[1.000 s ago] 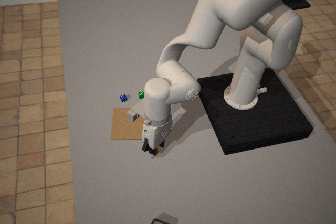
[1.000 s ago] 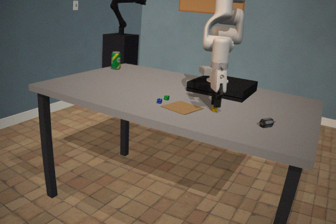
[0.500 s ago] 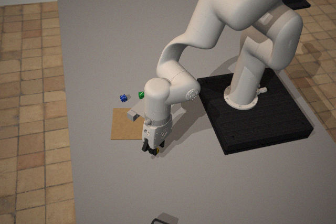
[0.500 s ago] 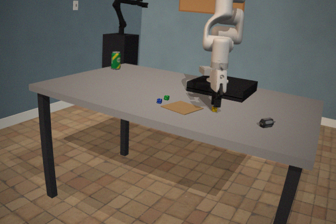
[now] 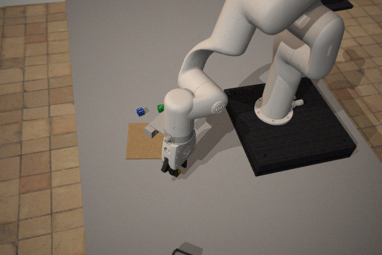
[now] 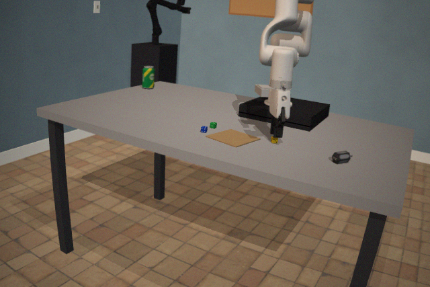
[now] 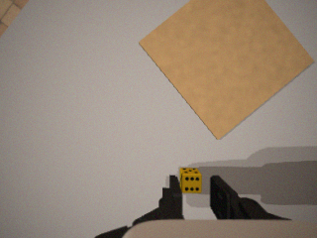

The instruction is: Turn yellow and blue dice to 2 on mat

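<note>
Pointing straight down, gripper (image 7: pixel 194 185) lowered over yellow die (image 7: pixel 190 179), dark fingers partly spread and straddling it with a sliver of space on each side, so bracketing rather than squeezing, nothing clamped yet. Seemingly posed this way to close on two opposite faces, lift and tip the cube to a new face. Yellow die resting flat on grey table (image 5: pixel 123 45), just off one corner of mat (image 7: pixel 228 59), not on it; black pips visible but top number hard to read. Mat a thin, flat square in matte tan, like cardboard, lying flush on the smooth tabletop. Blue die (image 5: pixel 139 111) and green die (image 5: pixel 160 108) small hard-edged cubes with white pips, side by side but apart, beyond the mat's far edge and also off it. By judgement, task at an early stage: neither yellow nor blue placed, green best left alone.
</note>
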{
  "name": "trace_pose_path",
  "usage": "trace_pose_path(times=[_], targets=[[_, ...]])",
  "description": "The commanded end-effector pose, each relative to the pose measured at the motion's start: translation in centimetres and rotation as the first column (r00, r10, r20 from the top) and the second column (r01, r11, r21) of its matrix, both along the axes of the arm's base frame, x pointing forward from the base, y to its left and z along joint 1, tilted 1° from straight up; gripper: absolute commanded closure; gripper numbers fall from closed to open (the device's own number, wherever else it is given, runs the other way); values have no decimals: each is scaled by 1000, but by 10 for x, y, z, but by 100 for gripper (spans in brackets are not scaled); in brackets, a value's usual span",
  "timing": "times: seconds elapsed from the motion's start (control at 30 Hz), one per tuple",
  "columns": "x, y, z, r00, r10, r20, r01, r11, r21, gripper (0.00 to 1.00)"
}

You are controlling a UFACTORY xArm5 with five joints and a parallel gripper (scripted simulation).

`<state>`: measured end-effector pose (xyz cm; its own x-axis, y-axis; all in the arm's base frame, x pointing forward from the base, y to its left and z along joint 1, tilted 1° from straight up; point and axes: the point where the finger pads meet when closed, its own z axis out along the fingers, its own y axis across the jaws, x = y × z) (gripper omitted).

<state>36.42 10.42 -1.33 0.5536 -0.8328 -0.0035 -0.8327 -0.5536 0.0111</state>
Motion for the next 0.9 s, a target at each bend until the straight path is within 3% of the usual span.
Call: trace_pose_path(times=[0.0,0.4,0.87], targets=[[1,0,1,1000,0,3,0,1000,1,64],[1,0,-2,1000,0,3,0,1000,1,64],[1,0,-20,1000,0,3,0,1000,1,64]])
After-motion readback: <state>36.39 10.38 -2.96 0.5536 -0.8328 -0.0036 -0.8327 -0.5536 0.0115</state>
